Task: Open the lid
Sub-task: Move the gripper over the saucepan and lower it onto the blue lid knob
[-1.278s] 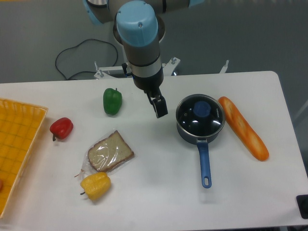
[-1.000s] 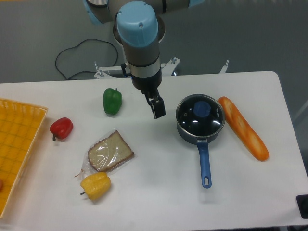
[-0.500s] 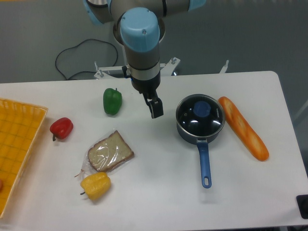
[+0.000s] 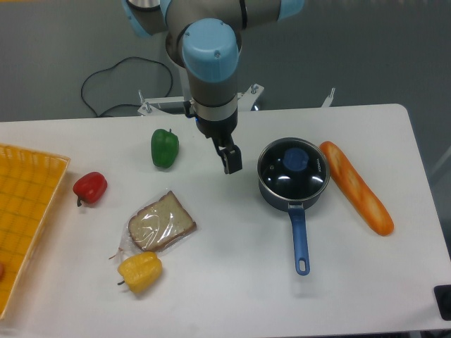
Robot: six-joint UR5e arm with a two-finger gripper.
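Note:
The lid (image 4: 283,180), a clear glass disc with a thin metal rim and a blue knob (image 4: 295,160), rests flat on the dark blue saucepan (image 4: 300,239) at the right of the middle of the table. My gripper (image 4: 231,162) hangs left of the pan, a short gap from its rim, and holds nothing. Its dark fingers overlap from this angle, so the gap between them does not show.
A long bread loaf (image 4: 356,186) lies right of the pan. A green pepper (image 4: 164,147), a red pepper (image 4: 90,187), wrapped sliced bread (image 4: 161,222) and a yellow pepper (image 4: 139,272) lie to the left. A yellow basket (image 4: 21,211) sits at the left edge.
The arm's wrist has drifted slightly right over the frames, while the gripper tip stays at about the same spot left of the pan. The lid and pan have not moved.

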